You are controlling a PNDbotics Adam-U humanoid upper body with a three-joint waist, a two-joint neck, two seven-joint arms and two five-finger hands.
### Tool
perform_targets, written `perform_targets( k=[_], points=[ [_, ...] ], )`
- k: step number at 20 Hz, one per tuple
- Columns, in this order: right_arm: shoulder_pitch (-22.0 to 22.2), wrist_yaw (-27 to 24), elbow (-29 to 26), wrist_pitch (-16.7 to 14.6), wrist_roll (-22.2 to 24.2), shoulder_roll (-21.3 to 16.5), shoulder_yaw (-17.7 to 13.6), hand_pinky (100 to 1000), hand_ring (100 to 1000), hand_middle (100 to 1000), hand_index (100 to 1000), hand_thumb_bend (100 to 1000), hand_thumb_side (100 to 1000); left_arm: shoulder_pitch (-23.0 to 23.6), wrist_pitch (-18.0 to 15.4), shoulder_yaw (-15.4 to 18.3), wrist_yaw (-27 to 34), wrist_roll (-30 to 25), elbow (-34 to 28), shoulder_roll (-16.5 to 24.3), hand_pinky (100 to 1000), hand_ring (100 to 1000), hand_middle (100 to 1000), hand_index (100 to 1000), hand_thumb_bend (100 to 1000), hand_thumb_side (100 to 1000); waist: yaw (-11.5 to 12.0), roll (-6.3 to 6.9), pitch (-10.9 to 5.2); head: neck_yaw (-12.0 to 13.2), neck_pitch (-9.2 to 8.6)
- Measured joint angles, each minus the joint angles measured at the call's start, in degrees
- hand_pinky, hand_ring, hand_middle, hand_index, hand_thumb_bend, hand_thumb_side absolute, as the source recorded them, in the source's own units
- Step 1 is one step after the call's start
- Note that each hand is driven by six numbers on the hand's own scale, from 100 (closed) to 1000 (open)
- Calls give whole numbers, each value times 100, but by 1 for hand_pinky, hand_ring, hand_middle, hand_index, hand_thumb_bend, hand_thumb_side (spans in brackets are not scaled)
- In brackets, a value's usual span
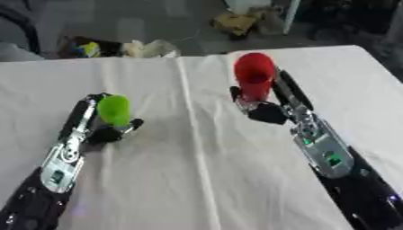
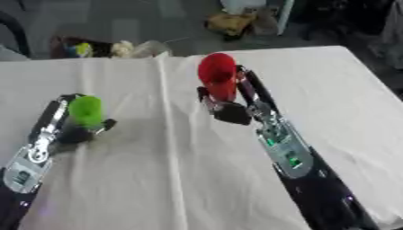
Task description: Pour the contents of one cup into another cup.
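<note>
Both cups gripped: left hand wraps green cup, right hand wraps red cup. Next I bring red toward 9 o'clock and tip.

Bench cover: your bench wore a white cloth, with a raised crease running from far edge to near edge.
Floor: you had grey floor beyond the bench.
Floor clutter: you could see a yellowish-brown lump and a pale heap there.
</note>
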Motion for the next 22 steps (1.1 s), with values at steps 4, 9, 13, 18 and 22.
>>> perform_targets(
  k=[4,9,13,18,22],
  points=[
    [0,0,0,-6,-7,4,0,976,857,442,633,100,309,0,6,0,73,-3,0,-2,622,436,282,565,433,376,3,0,-1,0,0],
    [0,0,0,-5,-8,4,0,975,856,441,632,100,308,18,55,0,193,10,-20,-3,608,404,244,534,310,350,3,-1,-21,0,0],
    [1,0,-2,5,-18,4,0,975,856,441,631,100,307,115,124,-1,356,54,-147,-3,601,388,229,523,282,338,27,-5,-40,0,0],
    [23,-22,-53,15,-28,1,4,975,855,439,629,100,303,246,196,-19,511,68,-426,49,588,372,212,510,242,301,101,-10,-92,-1,1],
    [39,-76,-175,29,-23,-31,28,971,854,440,628,100,300,414,269,-107,548,63,-847,259,586,372,211,509,239,286,154,-21,-142,-2,2]
  ],
)
